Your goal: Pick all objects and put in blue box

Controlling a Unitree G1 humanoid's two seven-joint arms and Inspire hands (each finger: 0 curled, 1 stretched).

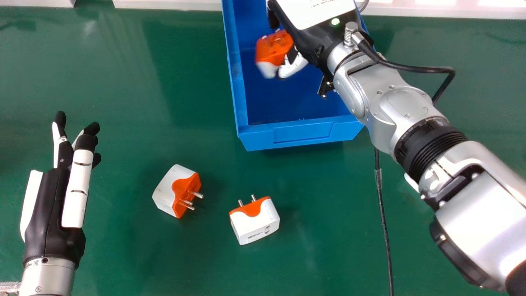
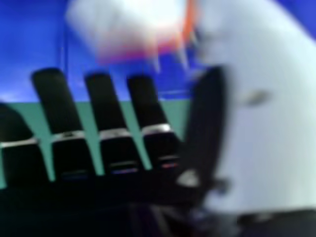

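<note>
Two adapters lie outside the blue box, the right robot hand nearly closed, holding another.

Grn tbl, blue box on it, wht/orng plug, 2nd plug nearby

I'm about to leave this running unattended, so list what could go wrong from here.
The raised adapter, in the right hand and over the blue box, might snag on the fingers or strike the side wall.

The right arm crosses the box's rim, so drawing back could nudge the box.

Pins jut from the left adapter and front adapter, which may spoil a grasp.
</note>
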